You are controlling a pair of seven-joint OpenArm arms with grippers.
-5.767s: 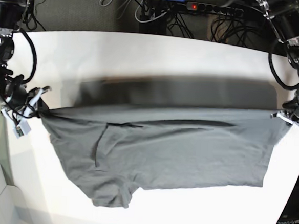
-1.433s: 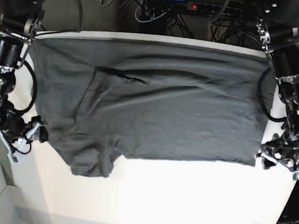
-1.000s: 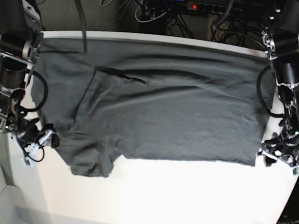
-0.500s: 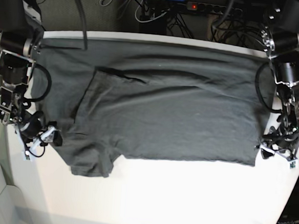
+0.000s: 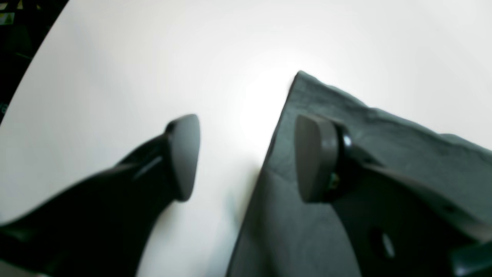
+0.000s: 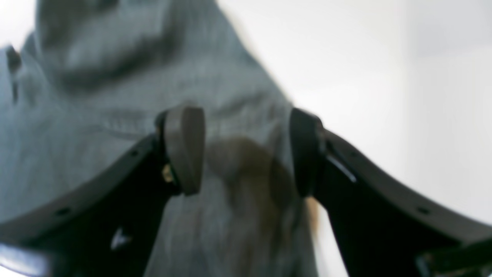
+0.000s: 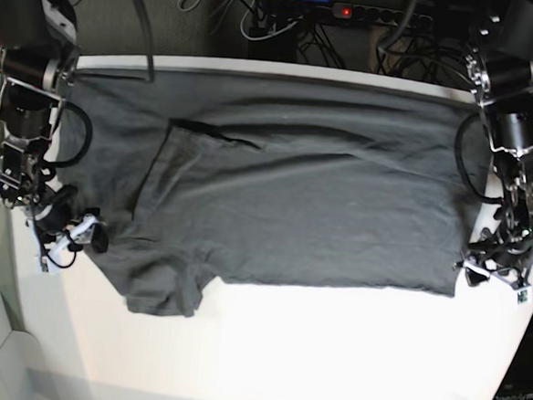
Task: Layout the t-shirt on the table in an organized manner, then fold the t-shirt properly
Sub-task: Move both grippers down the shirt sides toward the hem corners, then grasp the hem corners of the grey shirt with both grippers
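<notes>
The t-shirt (image 7: 285, 201) is lying spread across the far half of the table (image 7: 310, 359), with its long edges running side to side and one sleeve bunching toward the near corner on the right arm's side. By the look of it the laying-out step is ending and the first fold is being set up.

The left gripper (image 7: 493, 273) is hovering at the shirt's near corner, jaws standing apart and gripping nothing. The right gripper (image 7: 73, 239) is sitting at the opposite side edge, near the sleeve, also spread and empty.

The base view is showing the whole garment, its wrinkles, a darker fold line near the collar end, and how both arms are bracketing the cloth; it is too coarse to show the jaw gaps.

The left wrist view is supplying that detail: the left gripper (image 5: 246, 157) is straddling the straight edge of the shirt (image 5: 369, 161), one pad over bare table (image 5: 115, 57) and one over cloth. The right wrist view is showing the right gripper (image 6: 246, 152) at the edge of the puckered fabric (image 6: 115, 77), with table (image 6: 384, 77) beside it; this picture is blurring.

The next move probably calls for lowering, pinching both edges evenly and lifting together, after smoothing the bunched sleeve.
</notes>
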